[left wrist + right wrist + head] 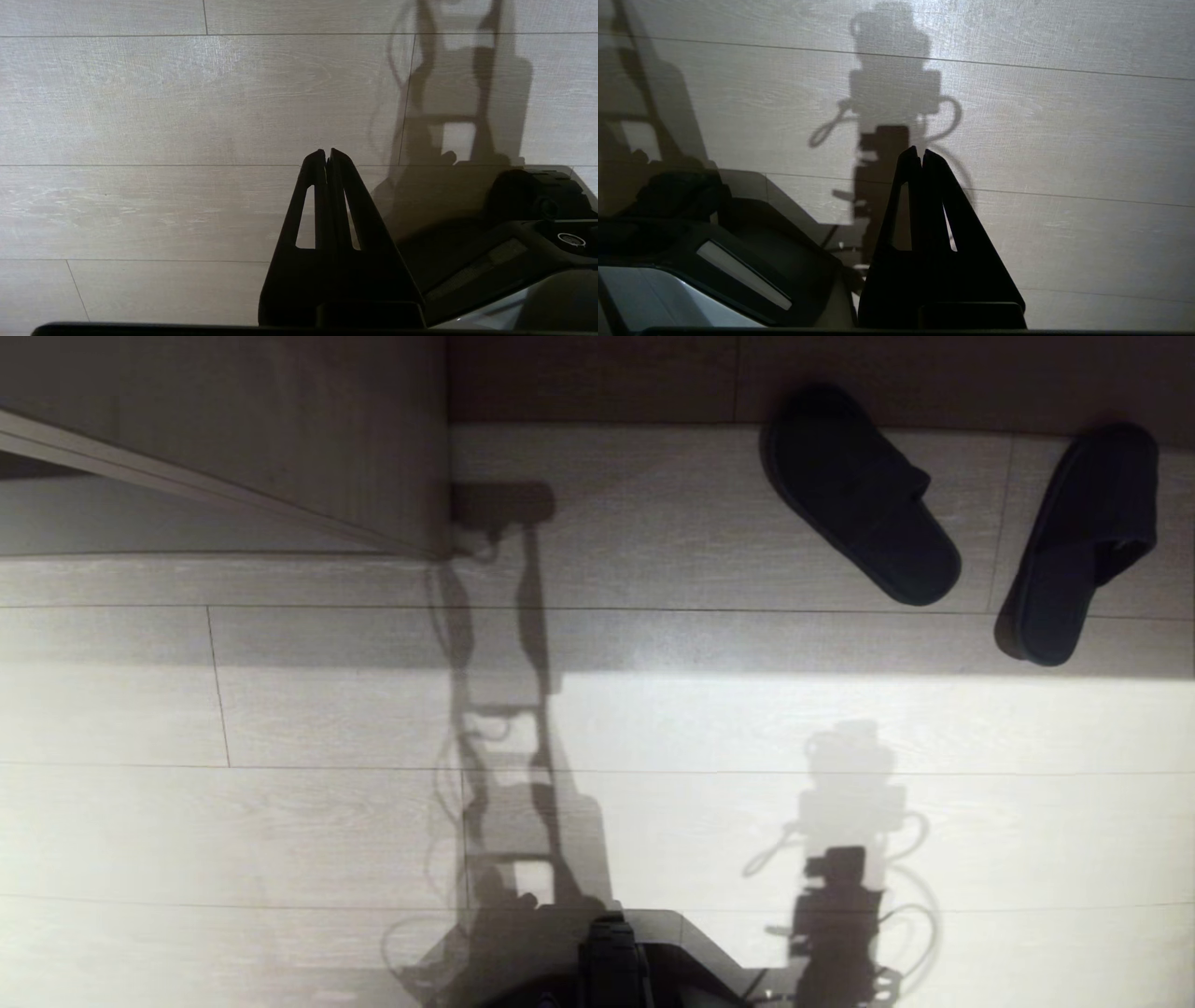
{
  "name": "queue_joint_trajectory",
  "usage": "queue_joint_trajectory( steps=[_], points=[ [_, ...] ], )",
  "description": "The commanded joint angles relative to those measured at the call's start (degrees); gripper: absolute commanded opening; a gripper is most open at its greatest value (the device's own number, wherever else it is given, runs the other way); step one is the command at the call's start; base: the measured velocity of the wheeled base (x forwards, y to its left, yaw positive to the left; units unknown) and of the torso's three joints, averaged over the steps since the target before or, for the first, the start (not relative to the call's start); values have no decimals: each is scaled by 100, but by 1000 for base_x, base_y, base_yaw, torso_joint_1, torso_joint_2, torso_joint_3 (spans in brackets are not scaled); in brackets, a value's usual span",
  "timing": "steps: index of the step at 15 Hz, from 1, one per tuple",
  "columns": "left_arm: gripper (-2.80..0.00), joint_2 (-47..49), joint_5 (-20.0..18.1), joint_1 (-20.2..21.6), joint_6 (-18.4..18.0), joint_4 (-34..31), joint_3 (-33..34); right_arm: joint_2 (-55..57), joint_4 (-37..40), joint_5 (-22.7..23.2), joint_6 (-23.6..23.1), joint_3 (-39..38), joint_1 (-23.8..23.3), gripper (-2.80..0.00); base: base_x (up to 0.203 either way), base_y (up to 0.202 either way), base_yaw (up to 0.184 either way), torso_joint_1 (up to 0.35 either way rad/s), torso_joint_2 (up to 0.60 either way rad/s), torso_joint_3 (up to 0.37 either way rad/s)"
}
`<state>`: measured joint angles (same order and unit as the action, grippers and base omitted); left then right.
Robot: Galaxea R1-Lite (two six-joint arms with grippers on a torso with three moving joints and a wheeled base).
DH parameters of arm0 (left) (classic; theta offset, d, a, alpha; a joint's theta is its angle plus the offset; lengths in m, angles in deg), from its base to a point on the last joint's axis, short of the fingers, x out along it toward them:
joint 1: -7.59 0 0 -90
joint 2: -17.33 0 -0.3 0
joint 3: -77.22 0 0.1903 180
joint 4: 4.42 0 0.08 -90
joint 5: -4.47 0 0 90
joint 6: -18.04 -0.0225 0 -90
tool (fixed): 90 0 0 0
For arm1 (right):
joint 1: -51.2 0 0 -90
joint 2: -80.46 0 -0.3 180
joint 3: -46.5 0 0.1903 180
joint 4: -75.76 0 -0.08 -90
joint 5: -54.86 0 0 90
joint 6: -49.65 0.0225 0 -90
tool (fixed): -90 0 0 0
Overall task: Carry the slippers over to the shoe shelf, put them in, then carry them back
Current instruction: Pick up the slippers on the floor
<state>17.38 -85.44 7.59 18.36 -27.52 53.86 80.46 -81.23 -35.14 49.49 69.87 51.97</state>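
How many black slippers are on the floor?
2. One slipper lies on the pale floor at the far right by the dark strip; the other slipper sits to its right, apart from it. None seems hidden.

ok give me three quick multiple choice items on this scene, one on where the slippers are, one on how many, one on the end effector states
1. Where do the slippers lie in the head view?
A. on the floor, far right
B. inside a shelf
C. in an end effector

2. How many slippers show?
A. one
B. two
C. four

3. How do the left end effector and right end effector stand?
A. both wide open
B. both shut, empty
C. each shut on a slipper

Answers:
1 A: both rest on the pale floor planks, at the upper right of the head view.
2 B: a black pair, lying apart.
3 B: in each wrist view the fingers meet over bare floor.
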Motion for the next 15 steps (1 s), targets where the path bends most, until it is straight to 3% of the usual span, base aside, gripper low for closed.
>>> queue_joint_trajectory(
  steps=[1,15],
  points=[
    [-280,-5,1,0,3,0,0,0,0,0,-2,-9,2,-280,0,0,0,-2,2,-65],
    [-280,-5,1,0,3,0,0,0,0,0,-2,-9,2,-280,0,0,0,1,0,-2]
  ],
)
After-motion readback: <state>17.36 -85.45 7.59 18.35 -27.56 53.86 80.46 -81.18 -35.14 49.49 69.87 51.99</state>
